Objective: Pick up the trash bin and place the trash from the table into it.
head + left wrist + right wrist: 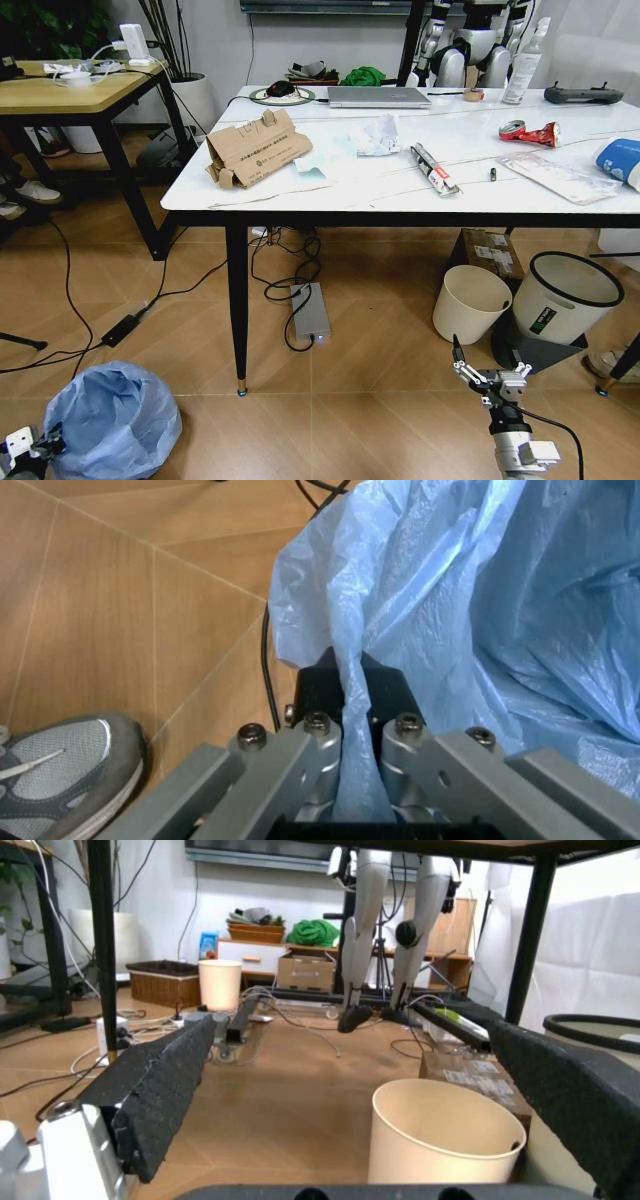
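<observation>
The trash bin [112,420] sits on the wooden floor at the lower left of the head view, its crinkled light-blue bag billowing over the rim. The left gripper [28,445] is at the bin's left side in the bottom left corner. In the left wrist view its fingers [318,757] are nearly closed on a fold of the blue bag [480,630] — the plastic runs down between the two metal fingers and is pinched there. A grey sneaker [60,772] shows at the lower left of that view, on the floor beside a black cable [266,667].

The right gripper [490,380] hangs low at the lower right of the head view, above the floor and well apart from the bin. In the right wrist view its two black padded fingers [160,1087] are spread wide, holding nothing, with the cream round bin [445,1140] seen between them.

The table [330,190] fills the upper middle of the head view. On it lie the trash pieces — torn brown cardboard [255,148] with small print too fine to read, crumpled white paper [378,135], a crushed red can [530,132], a blue paper cup [620,158] at the right edge and plastic packaging [560,175]. A silver laptop [378,96] lies toward the far edge. Under the table at right stand the cream bin and a white bin with black rim [558,295] bearing a small label I cannot read.
</observation>
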